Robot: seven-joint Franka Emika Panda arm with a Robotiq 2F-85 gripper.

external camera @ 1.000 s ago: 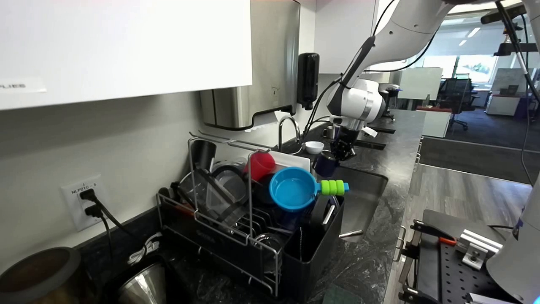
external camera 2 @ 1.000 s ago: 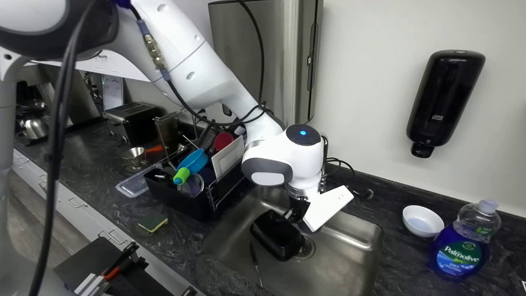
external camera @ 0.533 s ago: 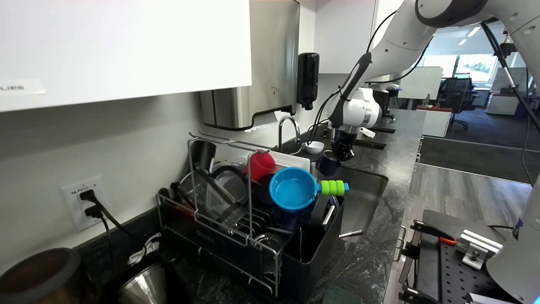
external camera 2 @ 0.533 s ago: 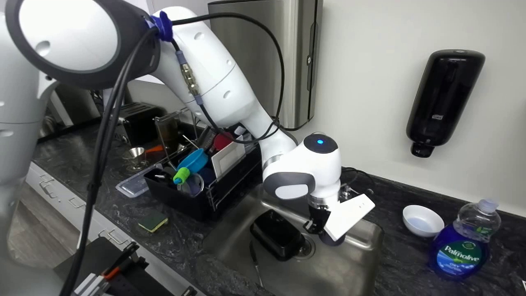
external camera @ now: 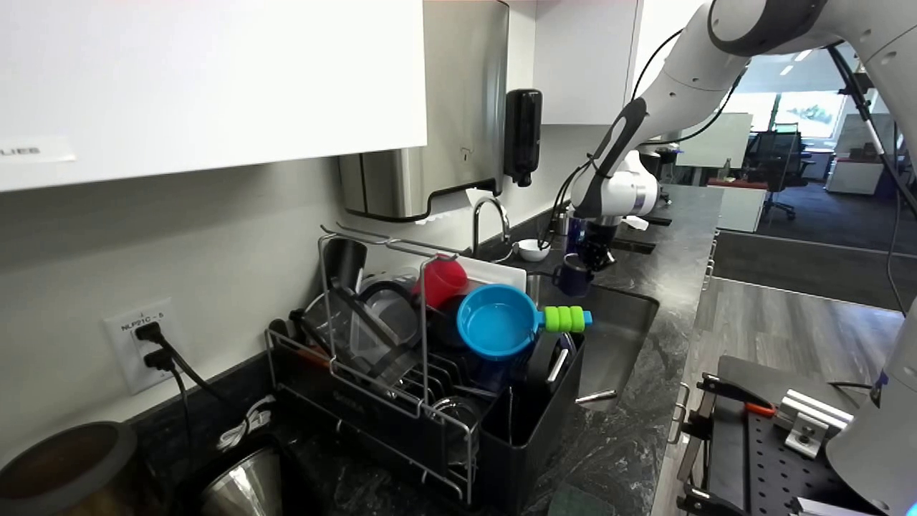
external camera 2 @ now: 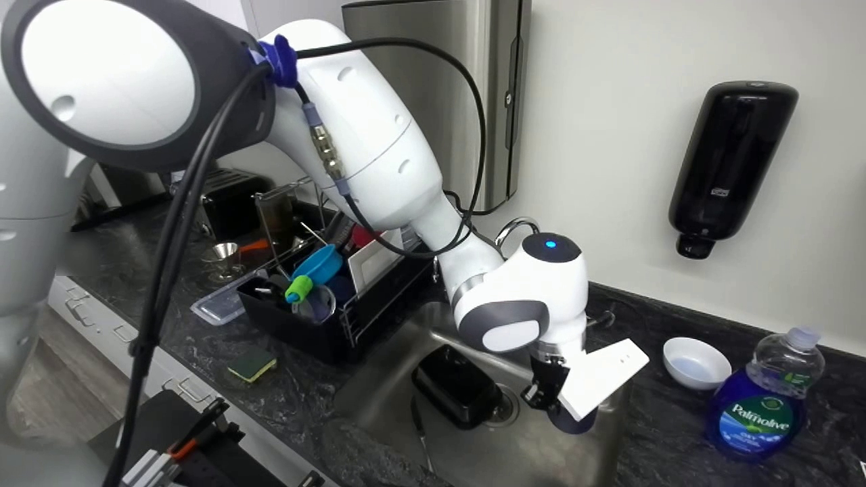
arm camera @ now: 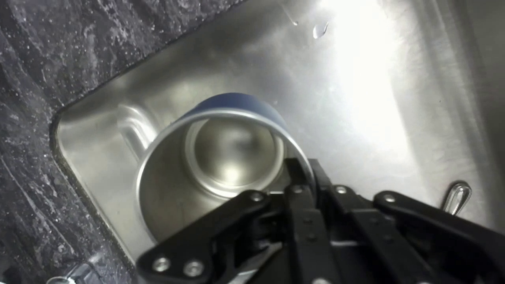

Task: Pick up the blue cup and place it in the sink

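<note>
Dark marbled countertop (arm camera: 71, 47) borders a steel sink (arm camera: 355, 157) in the wrist view, filling the left side. Over the sink is the blue cup (arm camera: 225, 157), its silvery inside exposed and a strip of blue outer wall showing past the rim. The gripper (arm camera: 304, 167) pinches that rim, one finger inside the cup and one outside. Near the right edge, the metal end of a utensil (arm camera: 457, 197) lies in the sink. In an exterior view, a robot arm (external camera: 688, 79) reaches in from the right, and the cup is held mouth up at the far end of the sink. Nearer the camera stands a dish rack (external camera: 380, 423) holding a green-handled light-blue pan (external camera: 496, 321) and a red cup (external camera: 443, 278); a curved tap (external camera: 476, 233) rises by the wall (external camera: 215, 236) behind, and a white bowl (external camera: 533, 250) sits on the countertop near the held cup. In an exterior view, the cup shows below a white panel (external camera 2: 602, 379) at the wrist, over the sink and to the right of a black container (external camera 2: 457, 385) that lies by the drain (external camera 2: 509, 411). A bottle of dish soap (external camera 2: 761, 406) stands on the countertop beside the bowl, a black soap dispenser (external camera 2: 734, 162) hangs on the wall above, and a sponge (external camera 2: 252, 365) lies left of the sink. The cup's base does not touch the sink floor.
</note>
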